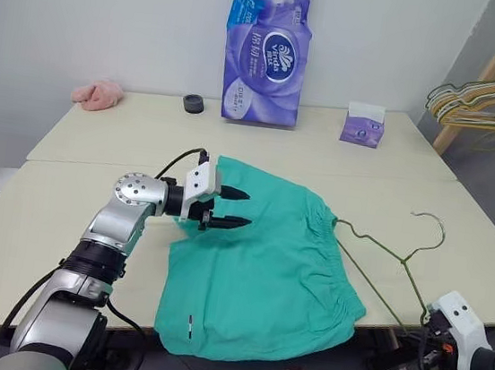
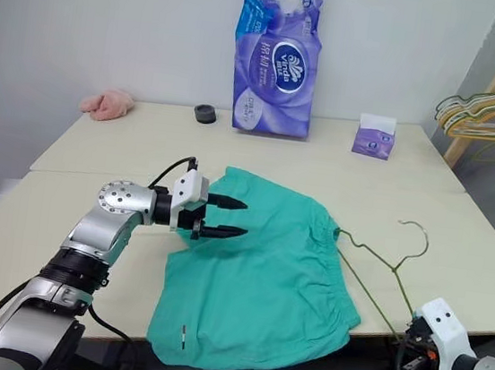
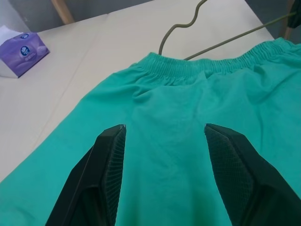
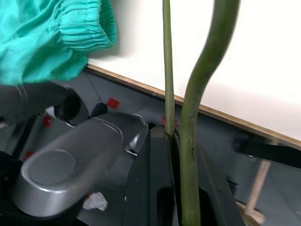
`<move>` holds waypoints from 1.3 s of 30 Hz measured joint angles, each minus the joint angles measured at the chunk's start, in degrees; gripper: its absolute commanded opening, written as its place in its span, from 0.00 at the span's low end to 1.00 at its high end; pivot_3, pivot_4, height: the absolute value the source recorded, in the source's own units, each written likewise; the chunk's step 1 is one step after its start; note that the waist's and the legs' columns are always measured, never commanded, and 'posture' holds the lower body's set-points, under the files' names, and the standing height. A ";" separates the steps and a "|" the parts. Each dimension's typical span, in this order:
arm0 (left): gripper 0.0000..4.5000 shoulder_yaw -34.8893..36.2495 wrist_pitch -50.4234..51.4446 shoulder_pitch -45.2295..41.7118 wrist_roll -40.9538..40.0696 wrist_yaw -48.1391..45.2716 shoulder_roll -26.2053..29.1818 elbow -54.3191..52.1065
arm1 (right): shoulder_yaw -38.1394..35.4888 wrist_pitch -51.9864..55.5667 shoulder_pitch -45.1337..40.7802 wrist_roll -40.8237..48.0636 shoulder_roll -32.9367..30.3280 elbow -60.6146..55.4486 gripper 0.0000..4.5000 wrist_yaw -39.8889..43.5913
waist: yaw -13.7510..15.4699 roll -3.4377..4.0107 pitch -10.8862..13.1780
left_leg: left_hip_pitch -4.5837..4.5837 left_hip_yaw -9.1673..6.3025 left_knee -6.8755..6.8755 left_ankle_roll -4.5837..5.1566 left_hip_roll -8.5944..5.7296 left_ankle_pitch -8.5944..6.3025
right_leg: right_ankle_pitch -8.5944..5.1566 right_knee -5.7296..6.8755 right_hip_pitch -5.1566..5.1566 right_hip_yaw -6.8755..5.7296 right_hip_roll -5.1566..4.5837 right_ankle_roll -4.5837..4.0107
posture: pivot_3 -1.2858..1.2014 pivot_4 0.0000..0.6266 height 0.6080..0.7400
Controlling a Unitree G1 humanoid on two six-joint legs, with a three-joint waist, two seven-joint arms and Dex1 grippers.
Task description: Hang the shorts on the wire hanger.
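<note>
The shorts (image 1: 264, 268), teal-green, lie spread flat at the near middle of the pale table (image 1: 82, 210), gathered waistband toward the right, one leg hem hanging just over the near edge. We note a small white tag mark near that hem.

Far side, at the wall, we see a tall purple tissue pack (image 1: 267, 50), a small purple tissue box (image 1: 363, 124) to its right, a pink cloth lump (image 1: 98, 94) at far left, and a small dark round object (image 1: 193, 103) beside the pack.

The wire hanger (image 1: 381, 256), thin olive-green, rests right of the waistband, touching it, hook lying toward the far right. Its near end runs off the table into the right gripper (image 4: 173, 141), clamped tight on the wire.

The left gripper (image 1: 231, 208) hovers over the shorts' left part, jaws apart, gripping nothing.
</note>
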 measured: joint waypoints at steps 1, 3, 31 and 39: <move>0.62 0.11 -0.11 -0.05 0.12 0.21 0.05 0.54 | 0.18 0.00 -0.11 0.29 -0.43 -0.35 0.00 0.23 | 0.01 0.00 0.00 | 0.00 0.00 0.00 0.00 0.00 0.00 | 0.00 0.00 0.00 0.00 0.00 0.00 | 0.45 0.06 1.00; 0.62 0.14 -0.29 -0.12 0.48 0.71 0.07 1.18 | 1.69 0.16 -1.03 0.97 -0.77 -0.85 0.00 0.30 | -0.01 -0.08 0.01 | 0.00 -0.01 0.00 0.00 0.01 0.00 | 0.00 0.00 0.00 -0.01 0.00 0.00 | 0.45 0.06 1.00; 0.62 1.18 -0.89 -2.21 0.88 4.34 -0.42 1.49 | 22.40 2.14 -31.00 5.87 0.05 18.13 0.00 4.49 | -0.09 -0.15 0.08 | -0.03 -0.05 -0.02 0.00 0.01 0.00 | 0.18 0.00 -0.05 -0.04 -0.03 -0.30 | 0.46 0.06 1.00; 0.62 1.82 0.54 -2.33 0.51 5.21 -0.41 1.50 | 27.07 2.60 -36.95 4.07 1.93 26.13 0.00 3.37 | 0.17 -0.15 0.08 | -0.06 -0.09 0.00 0.00 -0.05 0.00 | 0.20 0.02 -0.06 -0.13 -0.15 -0.30 | 0.46 0.05 1.00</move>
